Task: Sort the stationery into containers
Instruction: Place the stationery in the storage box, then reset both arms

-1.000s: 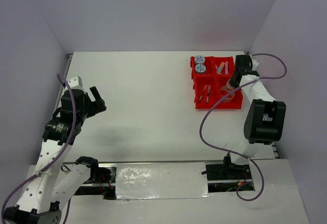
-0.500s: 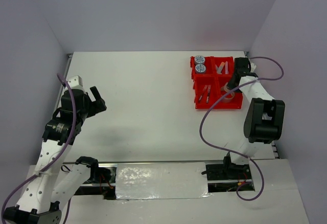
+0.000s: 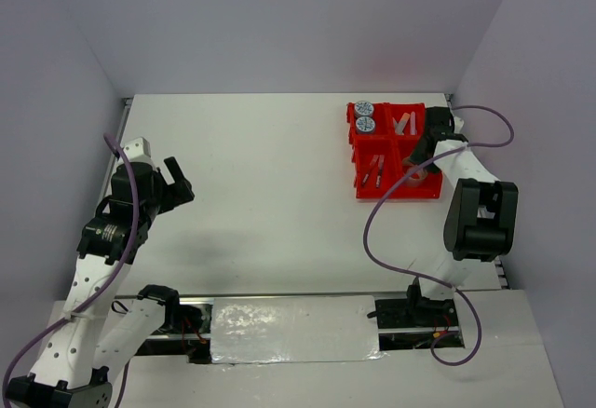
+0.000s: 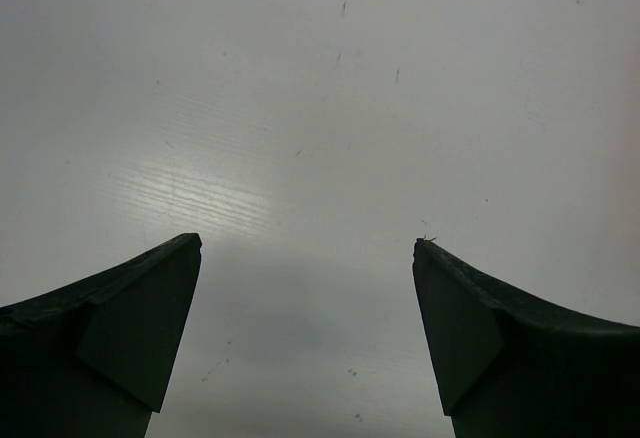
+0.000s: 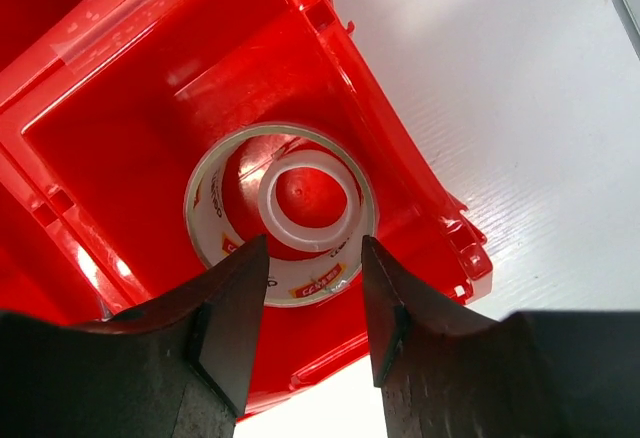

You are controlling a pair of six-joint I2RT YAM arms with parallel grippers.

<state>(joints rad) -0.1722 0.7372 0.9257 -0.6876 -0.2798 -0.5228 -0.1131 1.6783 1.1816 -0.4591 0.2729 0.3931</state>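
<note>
The red tray (image 3: 358,190) sits at the table's far right, divided into square compartments. Two blue-patterned tape rolls (image 3: 365,116) fill its far-left cell. Pens (image 3: 374,170) lie in the near-left cell and short sticks (image 3: 404,125) in the far-right one. My right gripper (image 3: 421,161) hangs over the near-right cell. In the right wrist view its jaws (image 5: 315,248) stand apart, open, above a clear tape ring (image 5: 225,183) lying on the red tray floor (image 5: 120,128), with a smaller white ring (image 5: 305,233) resting inside it. My left gripper (image 3: 179,184) is open over bare table (image 4: 308,243).
The tray's outer wall (image 5: 400,158) and corner tabs (image 5: 470,253) lie close to my right fingers. White table (image 5: 520,108) runs to the right of the tray. The enclosure's right wall (image 3: 521,129) stands near the right arm.
My right gripper's jaws have parted from shut to open, letting the tape ring rest in the near-right cell. The left arm has not moved.
</note>
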